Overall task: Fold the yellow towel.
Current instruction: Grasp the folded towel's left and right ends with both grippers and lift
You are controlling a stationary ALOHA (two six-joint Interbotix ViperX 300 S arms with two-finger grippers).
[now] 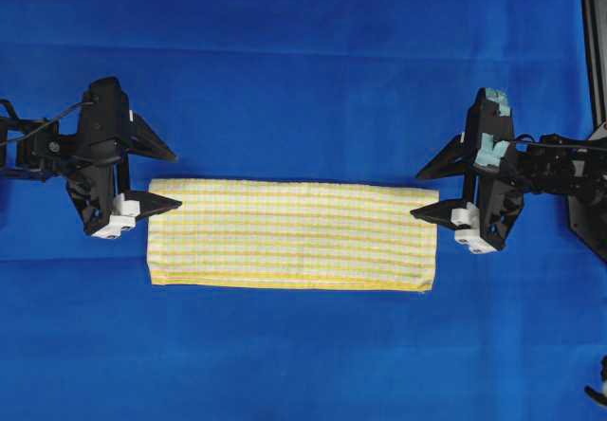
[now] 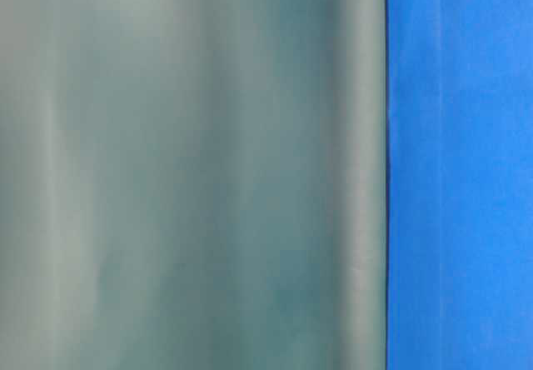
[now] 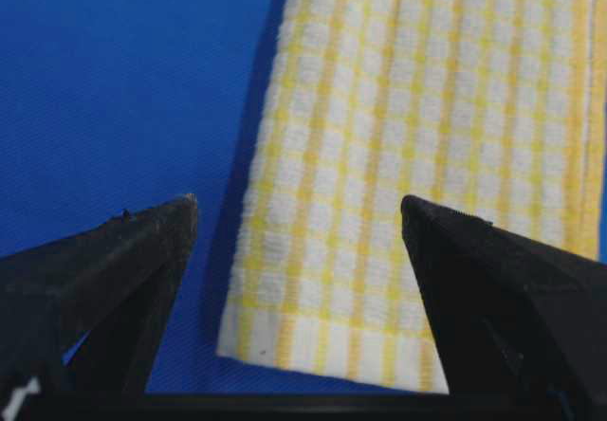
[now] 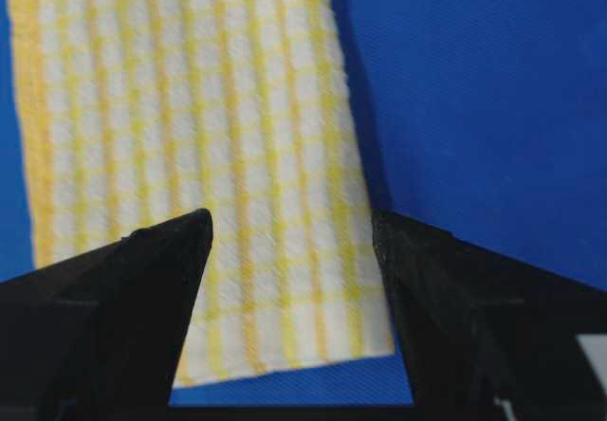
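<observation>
Left gripper (image 1: 163, 174), jaws spread and empty, straddles the far left corner of the yellow towel (image 1: 292, 234), a long folded strip lying flat on the blue cloth (image 1: 303, 70). Thin, limp and light, it likely needs corner pinches. Right gripper (image 1: 429, 192), likewise open, straddles its far right corner.

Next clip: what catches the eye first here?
The yellow towel, folded into a long strip, lies mid-frame on the blue cloth. An open black hand sits at each short end: the left hand and the right hand, neither gripping it.
</observation>
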